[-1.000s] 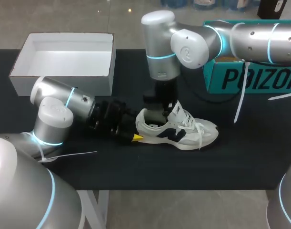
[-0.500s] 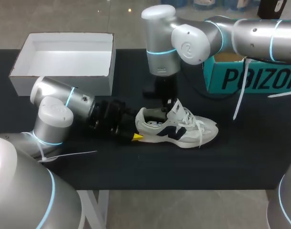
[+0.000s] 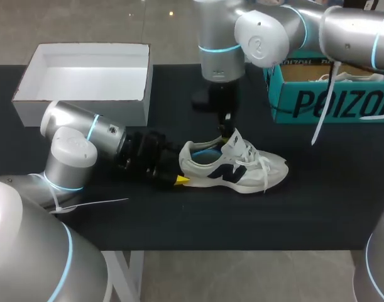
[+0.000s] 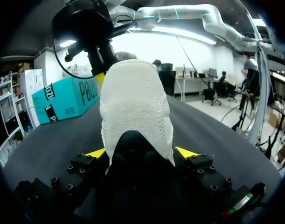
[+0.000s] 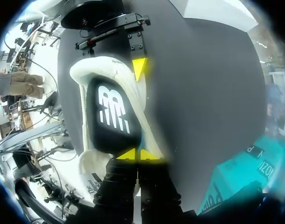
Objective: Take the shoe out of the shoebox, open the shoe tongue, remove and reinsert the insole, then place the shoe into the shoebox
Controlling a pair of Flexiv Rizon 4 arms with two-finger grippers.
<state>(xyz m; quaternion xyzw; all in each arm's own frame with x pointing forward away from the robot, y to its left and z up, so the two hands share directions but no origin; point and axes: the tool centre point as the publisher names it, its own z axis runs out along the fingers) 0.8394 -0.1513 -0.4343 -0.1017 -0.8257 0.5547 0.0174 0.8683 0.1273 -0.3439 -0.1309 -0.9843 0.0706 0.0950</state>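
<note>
A white sneaker with navy trim lies on its sole on the black table, toe to the right. My left gripper is at its heel. In the left wrist view the suede heel sits between the two yellow tips, touched from both sides. My right gripper hangs over the shoe's mouth by the raised tongue. Its tips are pinched together on the front edge of the black insole, which tilts up out of the shoe and shows a blue edge.
The teal shoebox stands at the back right with another white shoe inside. A white open box sits at the back left, close behind my left arm. Bare black table lies in front of the shoe.
My right gripper has risen from inside the shoe's mouth to above it, staying shut and drawing the insole up. The left gripper and the shoe have stayed put.
</note>
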